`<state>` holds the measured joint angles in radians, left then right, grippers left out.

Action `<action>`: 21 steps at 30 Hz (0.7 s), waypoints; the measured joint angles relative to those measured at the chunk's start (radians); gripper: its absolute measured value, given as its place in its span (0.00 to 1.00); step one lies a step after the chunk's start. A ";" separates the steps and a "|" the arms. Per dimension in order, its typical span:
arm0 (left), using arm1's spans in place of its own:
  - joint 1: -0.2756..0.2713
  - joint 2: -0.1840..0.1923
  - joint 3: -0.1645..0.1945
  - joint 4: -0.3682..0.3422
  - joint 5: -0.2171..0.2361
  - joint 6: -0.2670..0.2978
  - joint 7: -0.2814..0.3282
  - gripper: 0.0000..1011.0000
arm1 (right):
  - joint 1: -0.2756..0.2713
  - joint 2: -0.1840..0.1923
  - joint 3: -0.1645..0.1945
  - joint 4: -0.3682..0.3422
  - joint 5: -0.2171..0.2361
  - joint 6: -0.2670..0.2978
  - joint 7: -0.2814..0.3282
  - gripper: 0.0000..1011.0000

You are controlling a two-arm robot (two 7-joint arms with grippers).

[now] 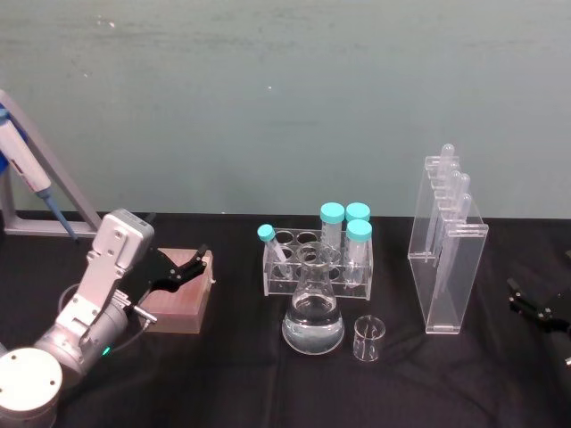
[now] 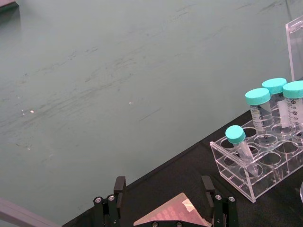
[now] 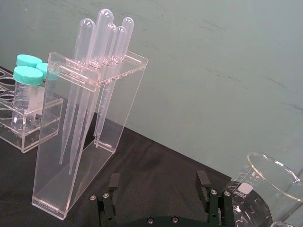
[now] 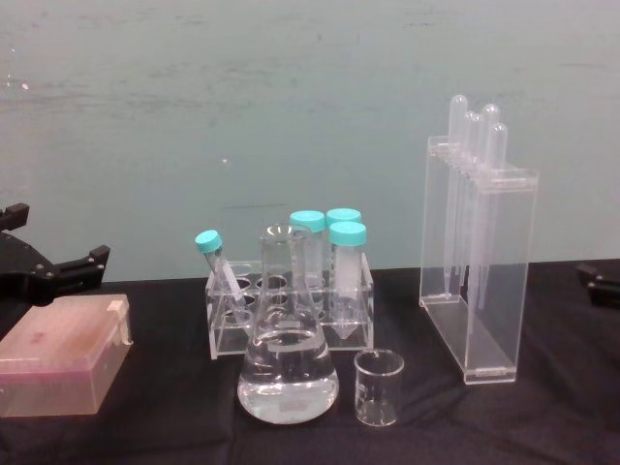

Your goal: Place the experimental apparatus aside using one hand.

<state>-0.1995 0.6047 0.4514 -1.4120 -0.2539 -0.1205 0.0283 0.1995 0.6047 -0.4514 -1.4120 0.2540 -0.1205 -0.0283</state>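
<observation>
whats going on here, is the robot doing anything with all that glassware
Nothing is held yet. The left gripper hangs open just above a pink box on the left; the right gripper sits open at the right edge, beside the pipette stand. The conical flask, small beaker and tube rack stand untouched mid-table.

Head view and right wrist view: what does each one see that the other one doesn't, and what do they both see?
Head view, not the right wrist view: the conical flask, the small beaker, the pink box and the open left pincer. Right wrist view, not the head view: a big glass beaker near the right pincer. Both: the pipette stand, the tube rack with teal caps, and the right pincer, open.
</observation>
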 joint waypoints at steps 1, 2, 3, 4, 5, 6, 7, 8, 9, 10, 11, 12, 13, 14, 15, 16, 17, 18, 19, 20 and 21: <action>0.000 0.000 0.000 0.000 0.000 0.000 0.000 0.99 | 0.000 0.000 0.000 0.000 0.000 0.000 0.000 0.99; 0.000 0.000 0.000 0.000 0.000 0.000 0.000 0.99 | 0.000 0.000 0.000 0.000 0.000 0.000 0.000 0.99; 0.000 0.000 0.000 0.000 0.000 0.000 0.000 0.99 | 0.000 0.000 0.000 0.000 0.000 0.000 0.000 0.99; 0.000 0.000 0.000 0.000 0.000 0.000 0.000 0.99 | 0.000 0.000 0.000 0.000 0.000 0.000 0.000 0.99; 0.000 0.000 0.000 0.000 0.000 0.000 0.000 0.99 | 0.000 0.000 0.000 0.000 0.000 0.000 0.000 0.99; 0.000 0.000 0.000 0.000 0.000 0.000 0.000 0.99 | 0.000 0.000 0.000 0.000 0.000 0.000 0.000 0.99; 0.000 0.000 0.000 0.000 0.000 0.000 0.000 0.99 | 0.000 0.000 0.000 0.000 0.000 0.000 0.000 0.99; 0.000 0.000 0.000 0.000 0.000 0.000 0.000 0.99 | 0.000 0.000 0.000 0.000 0.000 0.000 0.000 0.99; 0.000 0.000 0.000 0.000 0.000 0.000 0.000 0.99 | 0.000 0.000 0.000 0.000 0.000 0.000 0.000 0.99; 0.000 0.000 0.000 0.000 0.000 0.000 0.000 0.99 | 0.000 0.000 0.000 0.000 0.000 0.000 0.000 0.99; 0.000 0.000 0.000 0.000 0.000 0.000 0.000 0.99 | 0.000 0.000 0.000 0.000 0.000 0.000 0.000 0.99; 0.000 0.000 0.000 0.000 0.000 0.000 0.000 0.99 | 0.000 0.000 0.000 0.000 0.000 0.000 0.000 0.99; 0.000 0.000 0.000 0.000 0.000 0.000 0.000 0.99 | 0.000 0.000 0.000 0.000 0.000 0.000 0.000 0.99; 0.000 0.000 0.000 0.000 0.000 0.000 0.000 0.99 | 0.000 0.000 0.000 0.000 0.000 0.000 0.000 0.99; 0.000 0.000 0.000 0.000 0.000 0.000 0.000 0.99 | 0.000 0.000 0.000 0.000 0.000 0.000 0.000 0.99; 0.000 0.000 0.000 0.000 0.000 0.000 0.000 0.99 | 0.000 0.000 0.000 0.000 0.000 0.000 0.000 0.99; 0.000 0.000 0.000 0.000 0.000 0.000 0.000 0.99 | 0.000 0.000 0.000 0.000 0.000 0.000 0.000 0.99; 0.000 0.000 0.000 0.000 0.000 0.000 0.000 0.99 | 0.000 0.000 0.000 0.000 0.000 0.000 0.000 0.99; 0.000 0.000 0.000 0.000 0.000 0.000 0.000 0.99 | 0.000 0.000 0.000 0.000 0.000 0.000 0.000 0.99; 0.000 0.000 0.000 0.000 0.000 0.000 0.000 0.99 | 0.000 0.000 0.000 0.000 0.000 0.000 0.000 0.99; 0.000 0.000 0.000 0.000 0.000 0.000 0.000 0.99 | 0.000 0.000 0.000 0.000 0.000 0.000 0.000 0.99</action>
<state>-0.1995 0.6047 0.4514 -1.4120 -0.2540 -0.1205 0.0283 0.1995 0.6047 -0.4514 -1.4120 0.2539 -0.1205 -0.0282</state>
